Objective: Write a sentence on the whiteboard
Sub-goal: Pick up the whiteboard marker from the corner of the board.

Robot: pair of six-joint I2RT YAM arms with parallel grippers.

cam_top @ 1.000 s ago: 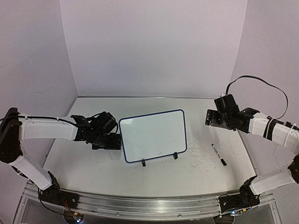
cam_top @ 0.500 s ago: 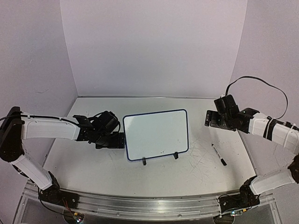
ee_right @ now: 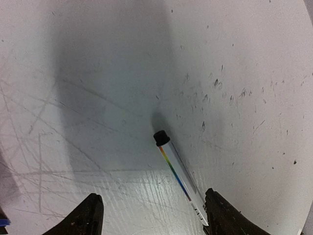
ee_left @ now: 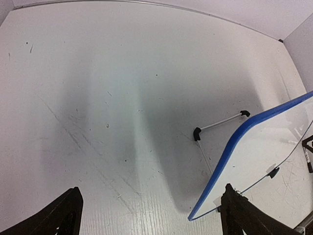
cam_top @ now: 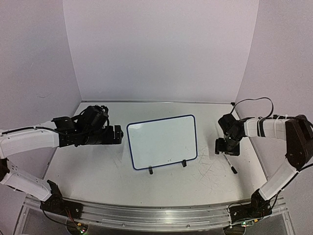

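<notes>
Left arm [cam_top: 29, 140] and right arm [cam_top: 274, 128]: white shells, black joints. Left tool [cam_top: 119, 134] and right tool [cam_top: 227, 151] are black. A thin black cable [cam_top: 259, 98] loops off the right wrist.

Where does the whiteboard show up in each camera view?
Top external: whiteboard at centre, standing between the two arms.
Left wrist: lower right, blue rim toward the camera.
Right wrist: not clearly in it.
Shared landmark: grey scratches on the tabletop, seen in all three.
</notes>
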